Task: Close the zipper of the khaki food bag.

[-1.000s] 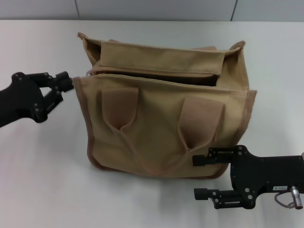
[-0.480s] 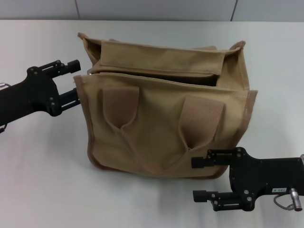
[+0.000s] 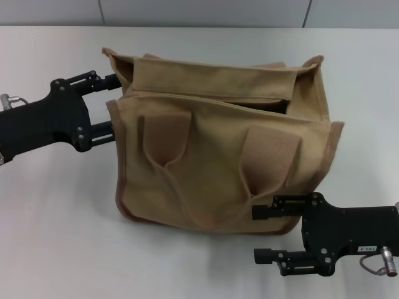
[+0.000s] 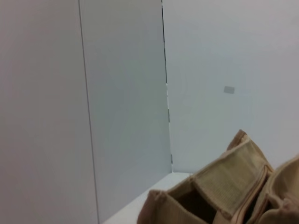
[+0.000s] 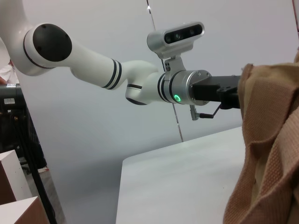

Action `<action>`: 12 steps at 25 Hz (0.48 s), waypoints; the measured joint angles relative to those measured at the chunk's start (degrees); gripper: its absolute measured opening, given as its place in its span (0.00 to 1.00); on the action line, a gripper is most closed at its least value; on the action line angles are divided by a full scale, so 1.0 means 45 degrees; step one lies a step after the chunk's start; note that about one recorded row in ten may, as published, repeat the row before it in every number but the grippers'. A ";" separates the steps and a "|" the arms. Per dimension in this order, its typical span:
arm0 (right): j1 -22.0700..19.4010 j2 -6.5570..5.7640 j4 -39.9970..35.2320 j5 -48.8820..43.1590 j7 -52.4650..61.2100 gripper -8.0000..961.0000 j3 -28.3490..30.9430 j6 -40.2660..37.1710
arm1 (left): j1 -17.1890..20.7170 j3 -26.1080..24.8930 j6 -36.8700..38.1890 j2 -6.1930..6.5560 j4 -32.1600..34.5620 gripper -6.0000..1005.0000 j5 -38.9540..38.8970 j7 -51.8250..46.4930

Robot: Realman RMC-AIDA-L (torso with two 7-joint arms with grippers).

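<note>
The khaki food bag (image 3: 218,156) stands on the white table, its two webbing handles hanging down the front. Its top gapes open along the zipper (image 3: 249,103); the silver pull tab does not show. My left gripper (image 3: 114,104) is open at the bag's left end, one finger on each side of the upper corner. My right gripper (image 3: 255,233) is open and empty at the bag's front lower right corner. The bag's open top also shows in the left wrist view (image 4: 224,186). The right wrist view shows the bag's side (image 5: 275,140) and my left arm (image 5: 187,88) reaching to it.
The white table (image 3: 56,237) stretches around the bag on all sides. A pale wall with panel seams (image 3: 187,12) rises behind the table's far edge. Brown boxes (image 5: 14,186) stand off the table in the right wrist view.
My left gripper has turned and moved right, from beside the bag to straddling its left end. The bag has shifted slightly right. The right arm has not moved.
</note>
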 joint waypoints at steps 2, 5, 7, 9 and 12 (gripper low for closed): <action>-0.0001 0.0000 -0.0001 0.0000 0.0000 0.71 0.0000 0.0000 | 0.0014 -0.0088 0.0027 0.0003 0.0014 0.76 -0.0034 0.0009; -0.0003 -0.0001 -0.0001 0.0000 -0.0014 0.71 -0.0002 0.0000 | 0.0022 -0.0324 0.0032 0.0050 0.0022 0.66 -0.0039 -0.0067; -0.0003 -0.0001 0.0000 0.0000 -0.0042 0.71 -0.0003 0.0002 | 0.0044 -0.0570 0.0031 0.0064 0.0025 0.60 -0.0045 -0.0077; -0.0002 -0.0001 -0.0001 0.0000 -0.0055 0.71 -0.0004 0.0007 | 0.0050 -0.0598 0.0032 0.0055 0.0025 0.54 -0.0045 -0.0079; 0.0030 0.0000 0.0000 0.0000 -0.0051 0.71 -0.0004 0.0008 | 0.0014 -0.0534 0.0031 0.0004 0.0013 0.46 0.0005 -0.0081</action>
